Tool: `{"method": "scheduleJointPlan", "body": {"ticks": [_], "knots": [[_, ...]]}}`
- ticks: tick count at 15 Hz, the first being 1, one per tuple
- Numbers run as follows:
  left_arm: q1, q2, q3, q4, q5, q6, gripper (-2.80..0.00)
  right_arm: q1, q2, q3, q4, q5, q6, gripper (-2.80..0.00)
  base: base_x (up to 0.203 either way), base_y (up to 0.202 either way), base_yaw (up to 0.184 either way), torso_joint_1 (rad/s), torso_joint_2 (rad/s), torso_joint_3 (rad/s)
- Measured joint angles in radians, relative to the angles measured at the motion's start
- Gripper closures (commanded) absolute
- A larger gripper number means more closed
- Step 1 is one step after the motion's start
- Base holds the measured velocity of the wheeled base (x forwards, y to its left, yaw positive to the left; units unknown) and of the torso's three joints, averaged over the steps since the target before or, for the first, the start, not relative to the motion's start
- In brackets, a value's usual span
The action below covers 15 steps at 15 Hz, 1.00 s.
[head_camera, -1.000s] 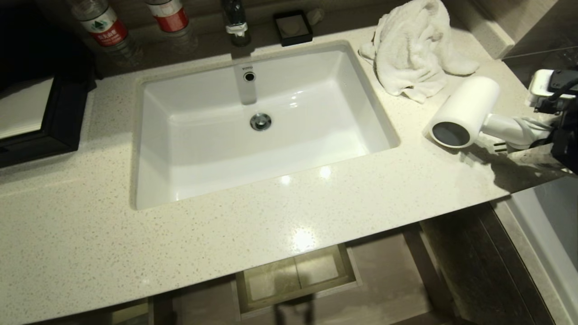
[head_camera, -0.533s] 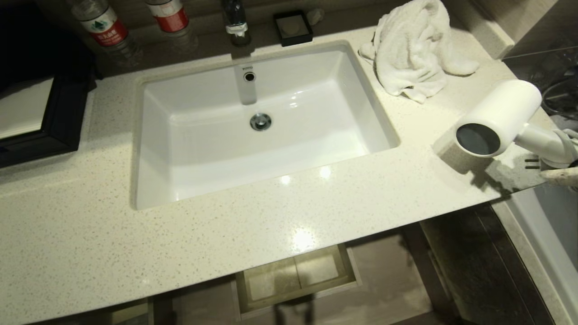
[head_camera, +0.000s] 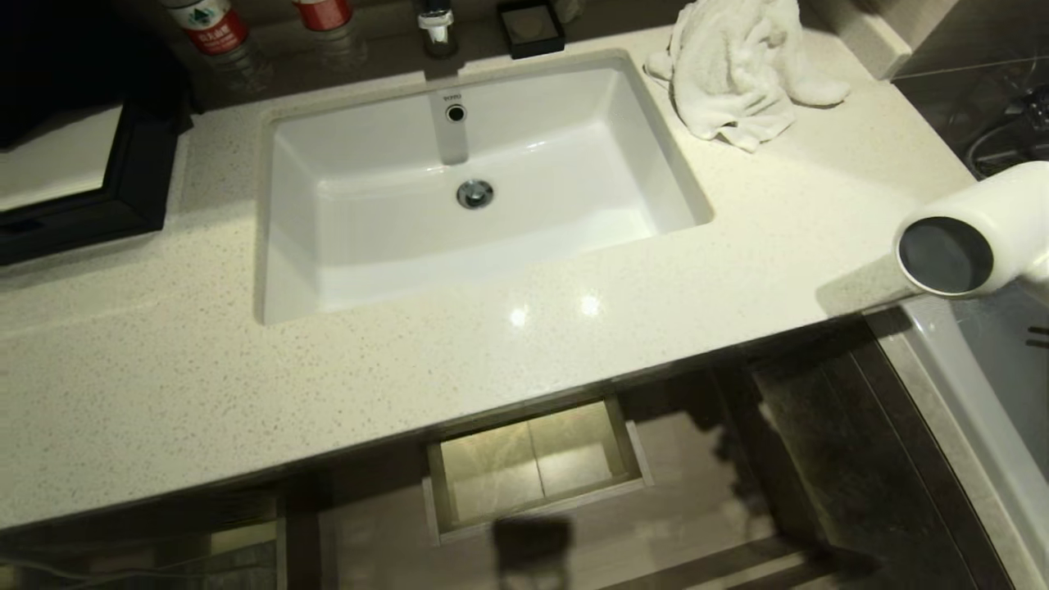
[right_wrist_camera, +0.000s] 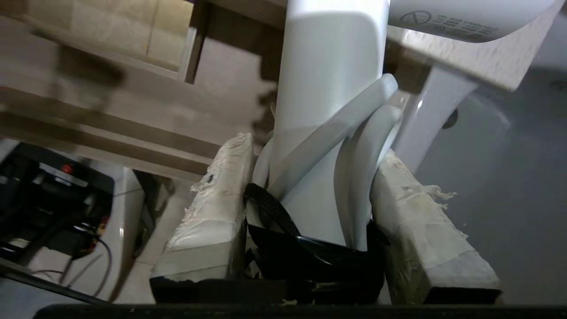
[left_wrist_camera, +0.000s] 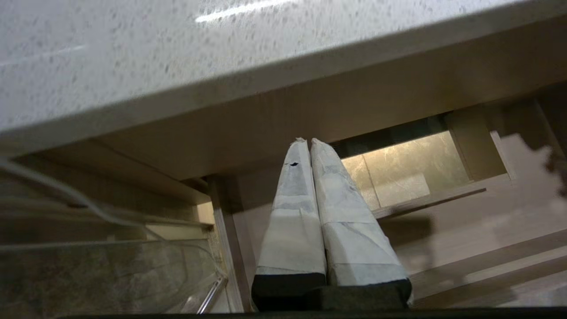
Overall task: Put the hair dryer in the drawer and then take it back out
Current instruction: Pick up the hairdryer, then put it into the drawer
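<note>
My right gripper (right_wrist_camera: 305, 177) pinches the hair dryer (head_camera: 971, 238) handle, off the worktop's (head_camera: 574, 344) right edge; my left gripper (left_wrist_camera: 310, 146) is pressed together below its front edge.

towel (head_camera: 737, 70) right of sink (head_camera: 483, 262); drawer (head_camera: 533, 467) below countertop (head_camera: 246, 393)

White hair dryer (head_camera: 975, 238) aloft beyond counter edge; drawer (head_camera: 533, 467) open

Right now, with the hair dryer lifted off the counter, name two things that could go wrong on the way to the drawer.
1. The right gripper clamps the hair dryer by handle and cord together; it might twist or slip.
2. The open drawer sits under the countertop; the barrel could knock that edge.
</note>
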State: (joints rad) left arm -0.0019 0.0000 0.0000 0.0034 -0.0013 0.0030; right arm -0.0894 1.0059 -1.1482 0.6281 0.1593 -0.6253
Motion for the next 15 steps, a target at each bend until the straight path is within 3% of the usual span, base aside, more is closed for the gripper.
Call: {"method": "scheduleJointPlan", "body": {"ticks": [5, 15], "knots": [[0.0, 0.0, 0.0, 0.0, 0.0, 0.0, 0.0, 0.039, -0.1, 0.048, -0.033, 0.0, 0.223, 0.0, 0.0, 0.0, 0.0, -0.34, 0.2, -0.139], [0.0, 0.0, 0.0, 0.0, 0.0, 0.0, 0.0, 0.078, -0.283, 0.123, -0.052, 0.0, 0.258, 0.0, 0.0, 0.0, 0.0, -0.292, 0.09, -0.205]]}}
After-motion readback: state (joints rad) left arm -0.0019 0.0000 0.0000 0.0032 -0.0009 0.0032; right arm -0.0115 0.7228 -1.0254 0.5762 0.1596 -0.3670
